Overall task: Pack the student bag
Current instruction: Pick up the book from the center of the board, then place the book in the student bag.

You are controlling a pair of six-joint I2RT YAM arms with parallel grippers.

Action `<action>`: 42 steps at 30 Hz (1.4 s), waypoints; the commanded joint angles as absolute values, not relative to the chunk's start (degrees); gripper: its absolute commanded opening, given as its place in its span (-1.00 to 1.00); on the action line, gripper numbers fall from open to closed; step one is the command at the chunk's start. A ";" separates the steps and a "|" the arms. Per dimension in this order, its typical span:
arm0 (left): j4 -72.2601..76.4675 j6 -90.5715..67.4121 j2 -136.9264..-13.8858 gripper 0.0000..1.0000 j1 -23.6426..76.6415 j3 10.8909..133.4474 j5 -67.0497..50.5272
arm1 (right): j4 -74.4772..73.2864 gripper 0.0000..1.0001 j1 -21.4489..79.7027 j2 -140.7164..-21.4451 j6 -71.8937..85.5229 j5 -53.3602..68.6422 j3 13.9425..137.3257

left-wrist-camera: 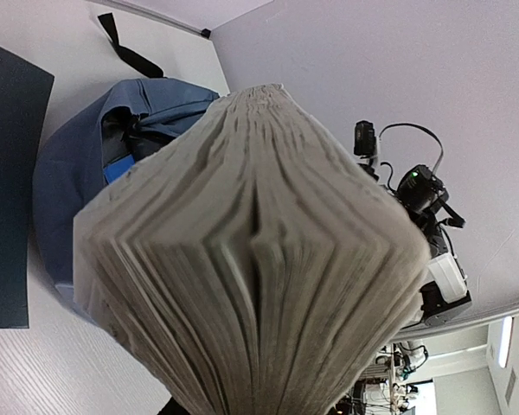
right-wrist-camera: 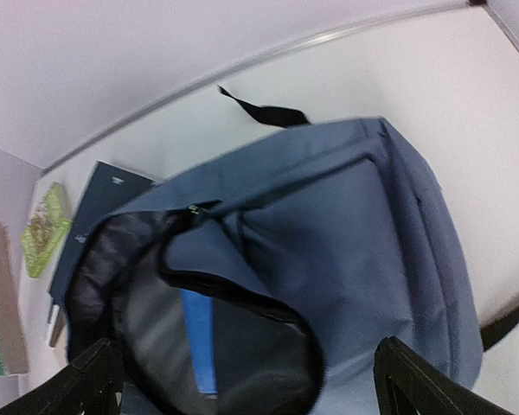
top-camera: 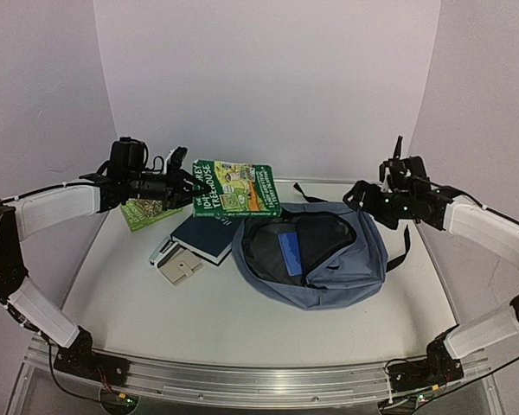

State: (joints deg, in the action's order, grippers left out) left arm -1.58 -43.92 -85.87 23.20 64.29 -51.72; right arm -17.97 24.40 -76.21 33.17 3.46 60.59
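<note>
Left claw (top-camera: 189, 180) is clenching a green book (top-camera: 236, 188) by its edge; the open backpack (top-camera: 346, 259) is lying just beyond it, under the released right claw (top-camera: 372, 197). Unheld, the bag's mouth is likely sagging, risking the book catching.

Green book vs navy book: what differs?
The green book is held in the air by the left gripper; the navy book lies flat on the table. The green book has an illustrated cover; the navy book is mostly plain dark. Neither is in the bag.
</note>
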 commanded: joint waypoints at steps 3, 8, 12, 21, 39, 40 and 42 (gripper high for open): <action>1.25 -45.43 -86.31 -1.00 23.47 63.11 -52.15 | -17.66 0.91 24.10 -81.34 32.42 4.52 57.09; 1.72 -46.39 -86.53 -1.00 23.68 61.18 -52.03 | -14.58 0.59 24.10 -85.26 31.99 7.61 56.41; 2.42 -47.30 -87.79 -1.00 24.76 60.81 -51.94 | -13.36 0.13 24.11 -88.08 32.03 9.73 57.64; 13.31 -55.60 -92.46 -1.00 29.13 59.18 -50.30 | -13.18 -1.00 24.54 -82.33 33.97 15.35 62.10; 16.84 -58.54 -105.17 -1.00 37.03 67.69 -42.20 | -12.60 -1.00 35.59 -80.41 34.54 13.97 76.33; 17.52 -58.82 -105.63 -1.00 37.19 67.91 -41.85 | -12.36 -1.00 36.09 -80.78 34.54 13.79 76.43; 18.43 -59.17 -106.46 -1.00 37.67 68.61 -41.10 | -11.72 -1.00 36.89 -81.35 34.79 13.34 76.55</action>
State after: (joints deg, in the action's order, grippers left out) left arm 10.45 -58.44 -105.78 36.93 63.97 -41.99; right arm -17.44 35.19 -80.64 34.79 14.59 72.72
